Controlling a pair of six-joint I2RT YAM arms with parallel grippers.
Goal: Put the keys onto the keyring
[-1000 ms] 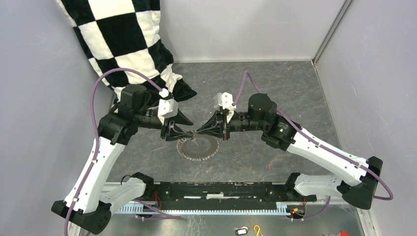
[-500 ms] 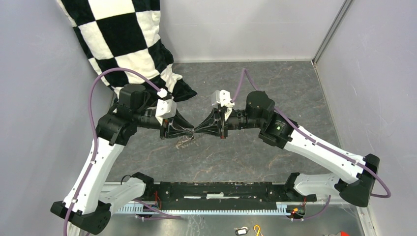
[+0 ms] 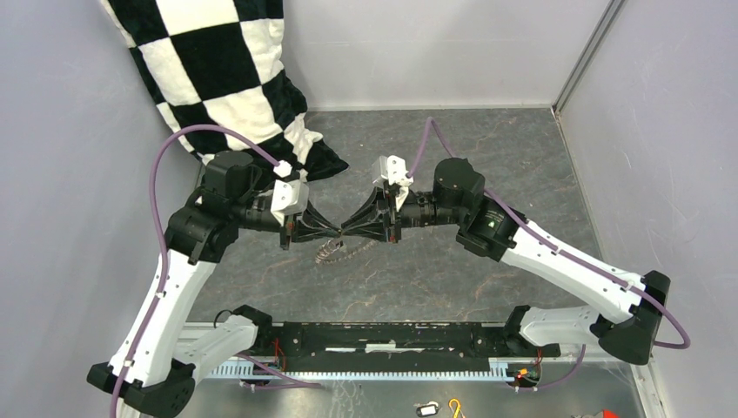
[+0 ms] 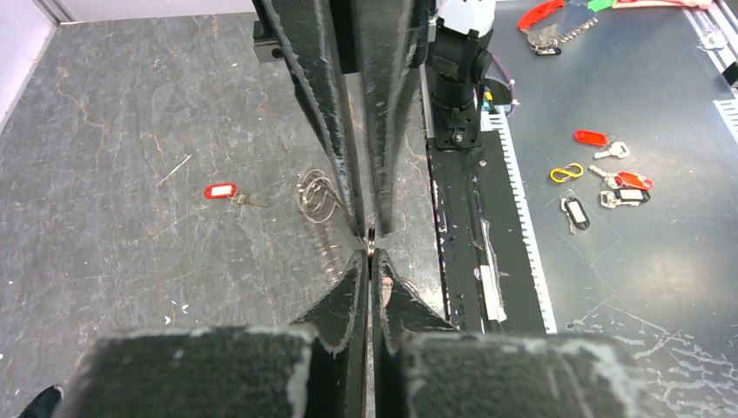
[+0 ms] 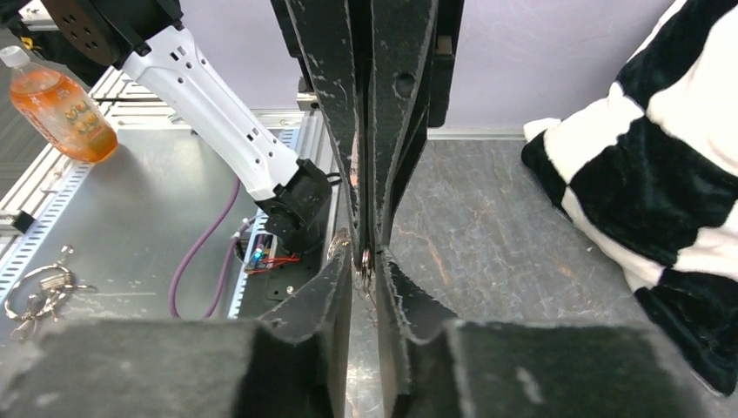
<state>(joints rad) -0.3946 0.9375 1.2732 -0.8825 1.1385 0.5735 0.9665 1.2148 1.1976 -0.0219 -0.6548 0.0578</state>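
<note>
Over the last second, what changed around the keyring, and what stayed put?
The keyring, which hung from the right gripper's fingertips a second ago, now hangs edge-on just below the fingertips and sits a little further left. The left gripper has closed on it, and the right gripper, which was already shut, is starting to open. The checkered cloth and the arm bases have not moved.

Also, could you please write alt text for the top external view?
The left gripper and right gripper meet tip to tip over the middle of a grey table. The left one is shut on the keyring, which hangs tilted just below them. A black-and-white checked cloth lies at the back left.
</note>
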